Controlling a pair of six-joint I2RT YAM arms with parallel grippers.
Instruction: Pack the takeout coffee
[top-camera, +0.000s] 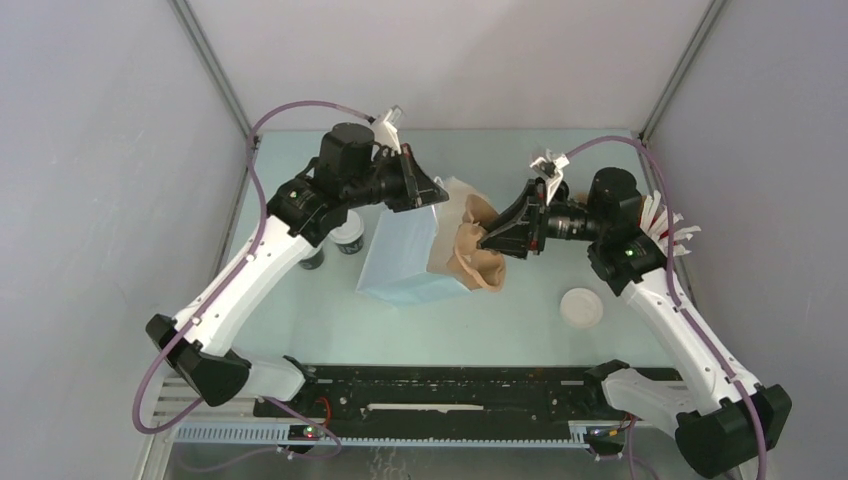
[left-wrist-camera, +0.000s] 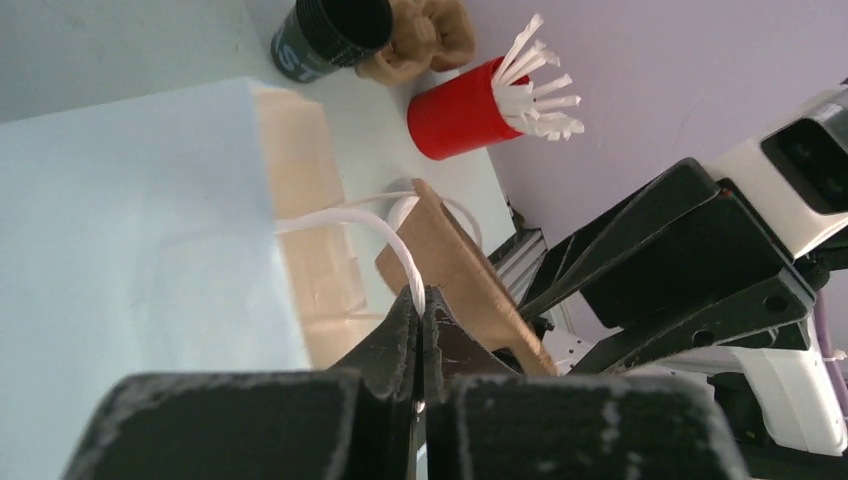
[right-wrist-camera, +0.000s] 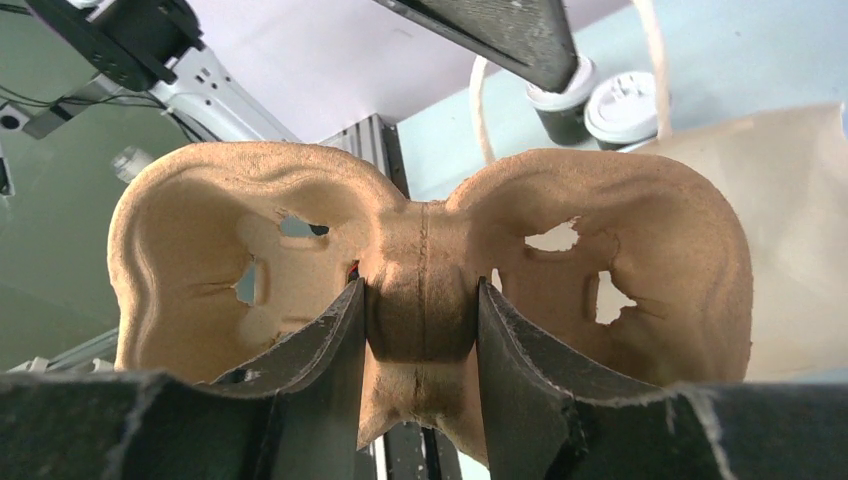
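Pale worktop (top-camera: 520, 320): left pincer (left-wrist-camera: 422, 300) clamped on bag handle (left-wrist-camera: 395, 240), right pincer (right-wrist-camera: 422, 330) clamped on cup carrier (right-wrist-camera: 620, 230); next, slide carrier inside.

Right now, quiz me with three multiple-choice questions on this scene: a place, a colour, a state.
1. Where is the loose lid? A on the table, right of the bag; B inside the bag; C left of the bag.
2. What colour is the cup of sticks? A green; B red; C black.
3. The left gripper is: A wide open; B shut on nothing; C shut on the bag handle.
Key: 1 A, it lies on bare table; 2 B, plainly red; 3 C, it pinches the white cord.
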